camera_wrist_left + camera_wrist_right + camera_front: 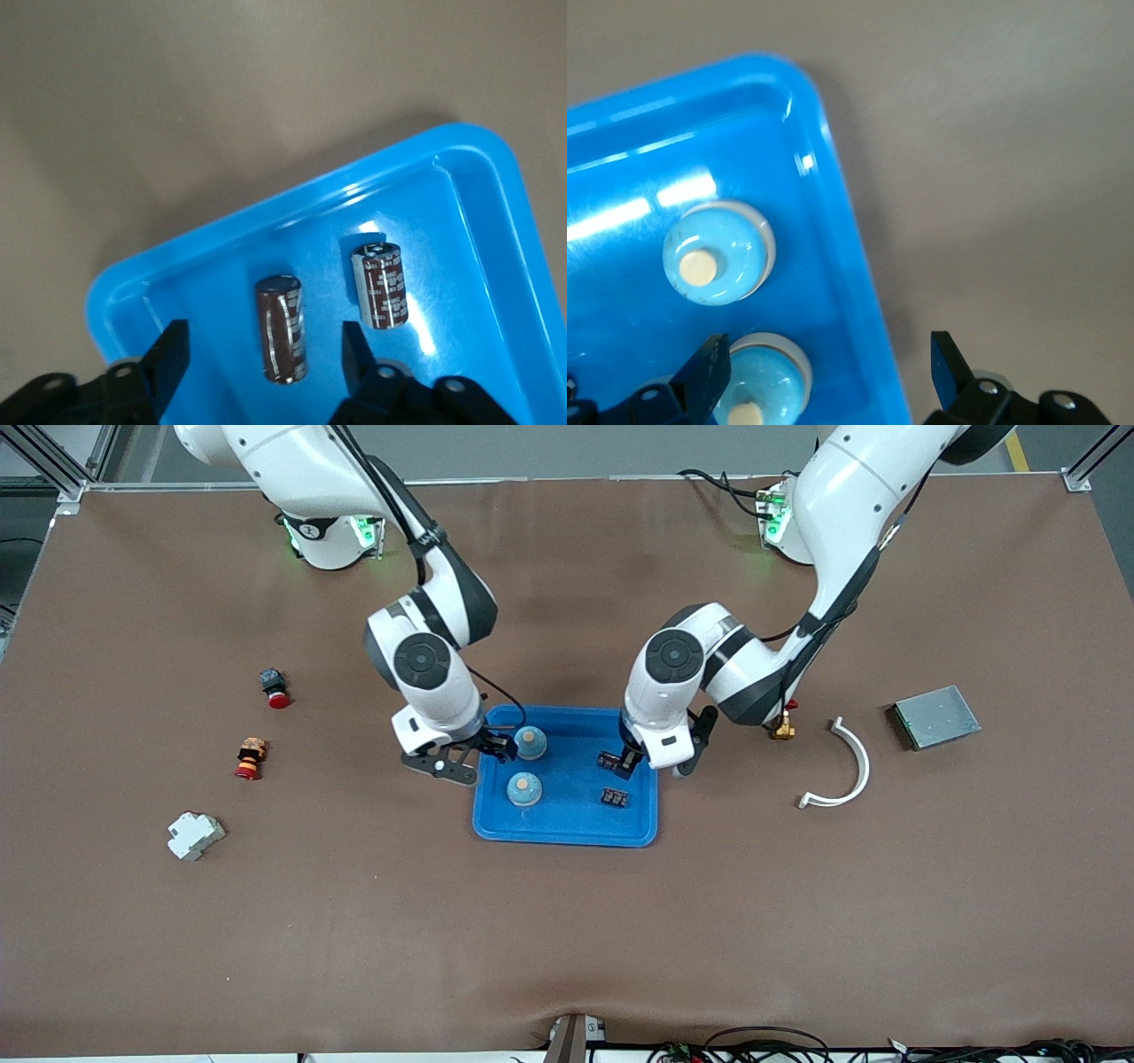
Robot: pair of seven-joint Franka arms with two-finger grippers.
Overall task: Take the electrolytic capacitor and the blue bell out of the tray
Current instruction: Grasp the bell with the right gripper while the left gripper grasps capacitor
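Capacitors (282, 329), two bells (719, 252), in blue tray (567, 828)

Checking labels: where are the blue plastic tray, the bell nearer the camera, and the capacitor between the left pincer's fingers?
Blue plastic tray (567, 834), front view, rim.
Blue bell (524, 788), front view, top.
Dark capacitor (282, 329), left wrist view, body.

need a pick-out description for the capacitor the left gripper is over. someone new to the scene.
Find the blue tray in the middle of the brown table. Two dark capacitors lie in its half toward the left arm's end. Take the capacitor farther from the front camera, lying under the open left gripper; the other capacitor lies nearer the camera. The right gripper is open over the tray's rim.
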